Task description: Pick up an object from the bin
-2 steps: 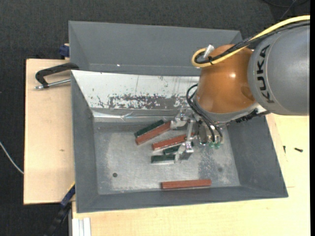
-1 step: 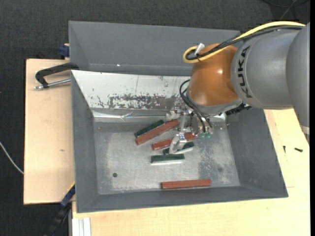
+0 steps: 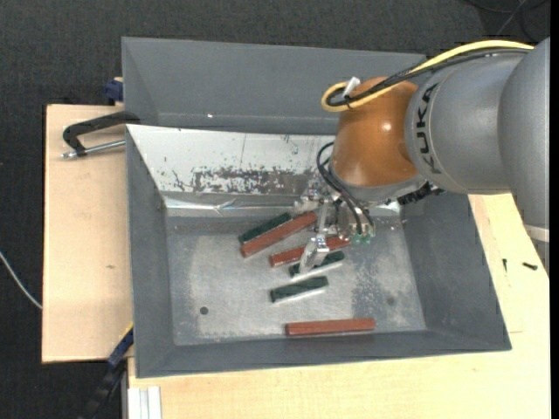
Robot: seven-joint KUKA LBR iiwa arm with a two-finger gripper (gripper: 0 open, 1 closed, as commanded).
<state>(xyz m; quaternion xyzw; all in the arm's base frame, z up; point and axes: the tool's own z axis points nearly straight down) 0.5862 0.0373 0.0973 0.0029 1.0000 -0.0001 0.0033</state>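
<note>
My gripper (image 3: 316,247) hangs low in the middle of the bin, under the orange wrist cover, right over a small cluster of flat bars. A short red-brown bar (image 3: 290,257) lies just at its left, partly under it. A dark green bar (image 3: 307,271) pokes out just below it. A long red-brown bar (image 3: 278,236) and a green bar (image 3: 265,229) lie side by side, slanting up toward the gripper from the left.
Another dark green bar (image 3: 299,291) lies alone a little nearer the front. A long red-brown bar (image 3: 330,326) rests along the front wall. The arm covers the bin's right rear part.
</note>
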